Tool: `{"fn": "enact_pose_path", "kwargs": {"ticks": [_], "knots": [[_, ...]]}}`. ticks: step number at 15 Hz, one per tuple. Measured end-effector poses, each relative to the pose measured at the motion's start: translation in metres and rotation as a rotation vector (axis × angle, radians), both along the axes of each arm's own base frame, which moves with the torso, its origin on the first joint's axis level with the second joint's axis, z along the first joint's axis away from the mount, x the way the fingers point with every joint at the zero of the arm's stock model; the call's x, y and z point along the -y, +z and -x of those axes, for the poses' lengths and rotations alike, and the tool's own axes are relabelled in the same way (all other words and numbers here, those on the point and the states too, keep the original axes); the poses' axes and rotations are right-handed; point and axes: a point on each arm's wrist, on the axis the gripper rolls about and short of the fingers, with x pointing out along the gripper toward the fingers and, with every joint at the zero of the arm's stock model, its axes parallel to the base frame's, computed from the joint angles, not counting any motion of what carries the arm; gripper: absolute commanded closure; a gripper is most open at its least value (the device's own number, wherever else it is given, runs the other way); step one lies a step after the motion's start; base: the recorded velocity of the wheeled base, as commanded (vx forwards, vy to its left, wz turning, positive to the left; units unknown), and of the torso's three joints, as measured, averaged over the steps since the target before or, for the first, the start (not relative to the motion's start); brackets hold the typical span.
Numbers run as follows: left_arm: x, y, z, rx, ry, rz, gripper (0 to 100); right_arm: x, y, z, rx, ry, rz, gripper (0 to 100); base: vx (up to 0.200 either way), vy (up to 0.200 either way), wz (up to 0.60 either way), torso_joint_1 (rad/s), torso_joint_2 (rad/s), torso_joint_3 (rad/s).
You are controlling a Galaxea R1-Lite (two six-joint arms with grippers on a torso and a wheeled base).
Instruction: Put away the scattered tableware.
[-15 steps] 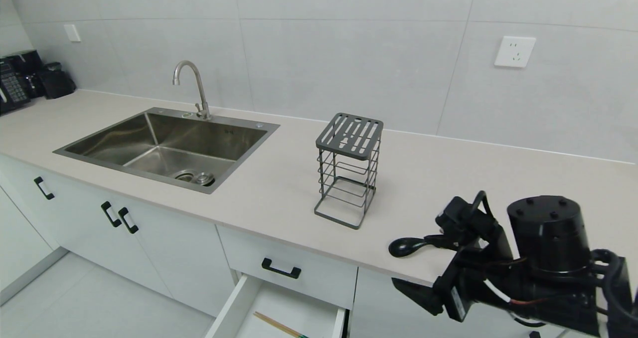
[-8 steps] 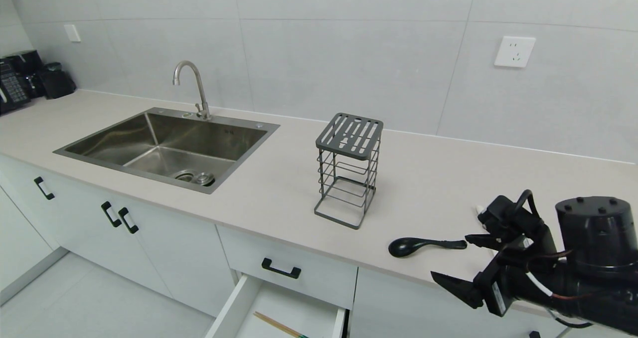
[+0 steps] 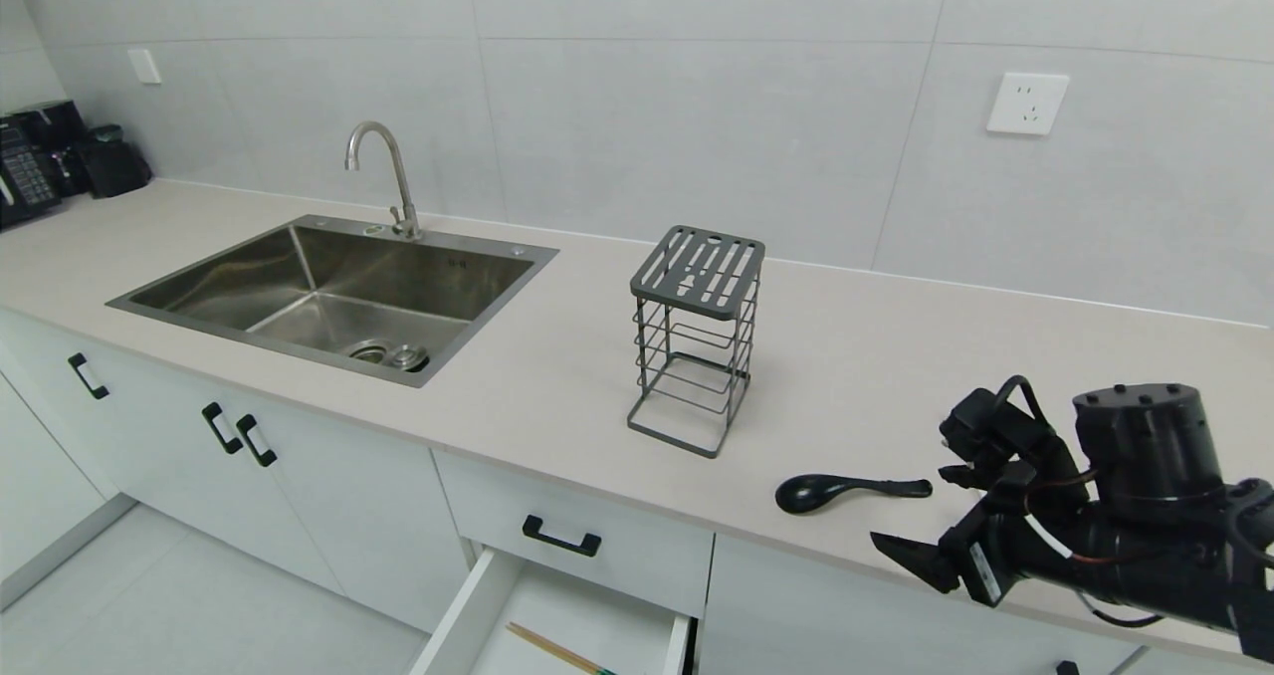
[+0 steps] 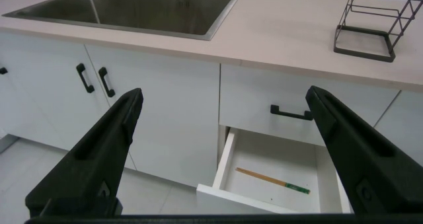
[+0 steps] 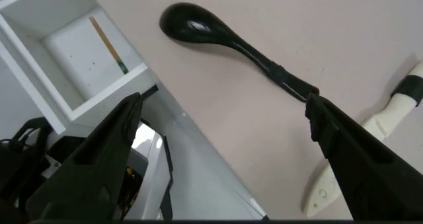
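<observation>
My right gripper is spread wide open, right by the handle end of the black spoon. The spoon lies flat on the surface, near the front edge. A white utensil lies close to its handle. My left gripper is spread wide open too, held up, back from the open drawer. Chopsticks lie inside the drawer.
</observation>
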Motion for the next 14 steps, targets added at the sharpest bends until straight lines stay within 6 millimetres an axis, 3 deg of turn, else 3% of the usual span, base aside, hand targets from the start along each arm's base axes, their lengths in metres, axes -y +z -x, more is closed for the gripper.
{"fn": "enact_pose_path", "kwargs": {"ticks": [8, 14], "knots": [[0.0, 0.0, 0.0, 0.0, 0.0, 0.0, 0, -0.004, -0.022, -0.043, 0.005, 0.077, 0.117, 0, 0.0, 0.0, 0.0, 0.0, 0.0, 0.0], [0.0, 0.0, 0.0, 0.0, 0.0, 0.0, 0, -0.012, -0.036, -0.067, -0.02, 0.153, 0.05, 0, 0.0, 0.0, 0.0, 0.0, 0.0, 0.0]]}}
